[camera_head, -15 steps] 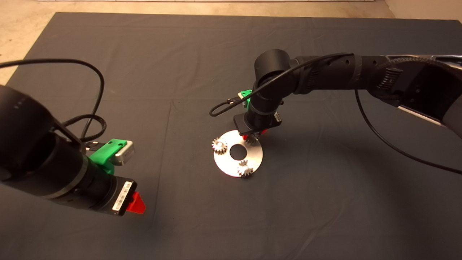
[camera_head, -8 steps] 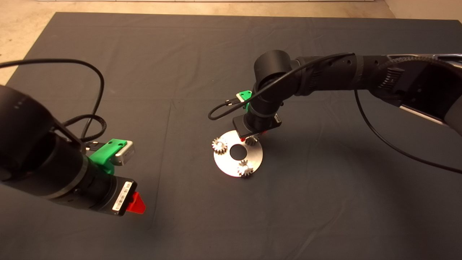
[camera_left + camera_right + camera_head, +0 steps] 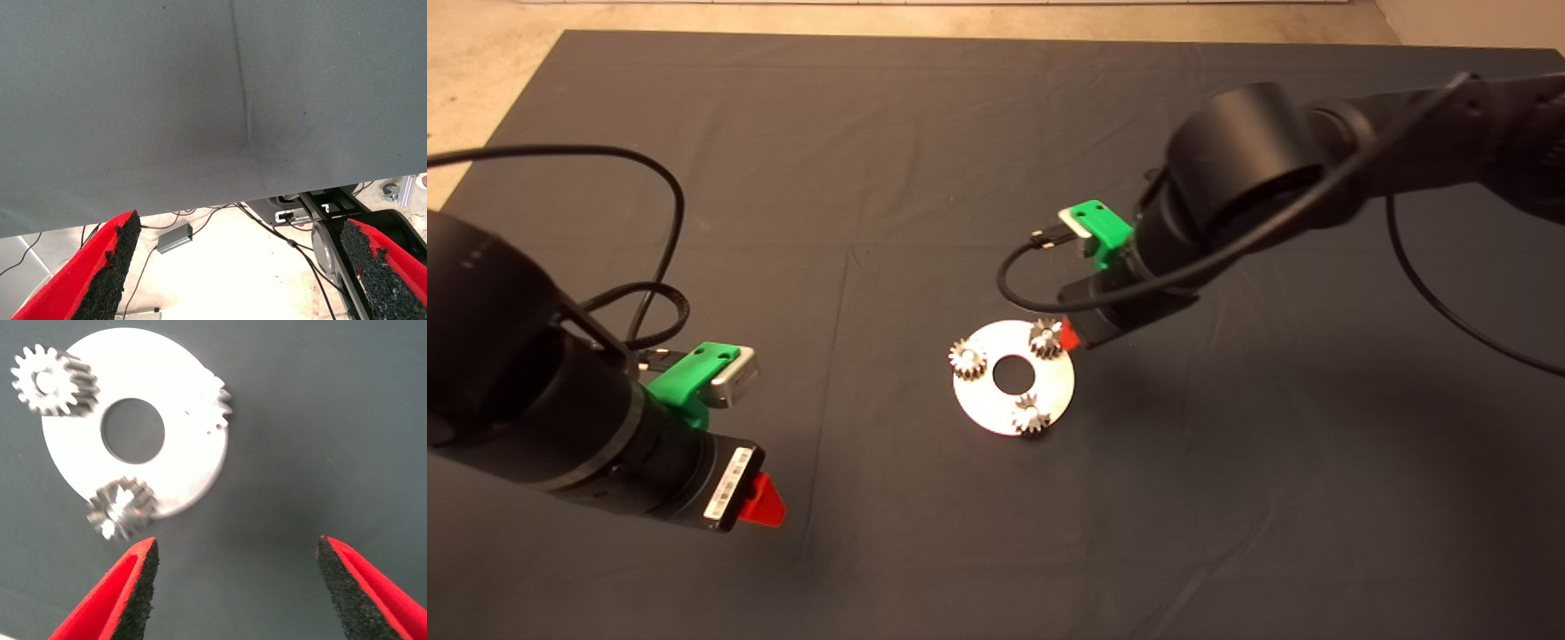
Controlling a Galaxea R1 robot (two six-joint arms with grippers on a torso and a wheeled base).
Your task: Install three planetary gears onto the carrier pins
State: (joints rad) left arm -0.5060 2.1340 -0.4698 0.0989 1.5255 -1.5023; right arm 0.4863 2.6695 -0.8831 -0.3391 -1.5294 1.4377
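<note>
The shiny round disc (image 3: 980, 396) with a large centre hole lies mid-mat. Three planetary gears sit on it: one at its left edge (image 3: 966, 357), one at the far right (image 3: 1045, 338), one at the near edge (image 3: 1031, 415). The carrier pins are hidden inside the gears. My right gripper (image 3: 1074, 336) hovers just right of the far-right gear, open and empty. In the right wrist view the disc (image 3: 180, 460) and its gears (image 3: 50, 380) (image 3: 123, 507) (image 3: 220, 400) lie beyond the open gripper (image 3: 233, 587). My left gripper (image 3: 763, 502) is parked at the lower left, open.
The dark mat (image 3: 1227, 498) covers the table, with a fold line running left of the disc. The left wrist view (image 3: 243, 273) looks past the mat's edge at cables and a small box (image 3: 175, 239) on the floor.
My right gripper has lifted and drawn back to the right, off the far-right gear. That gear stays on the disc, now uncovered. The left arm has not moved.
</note>
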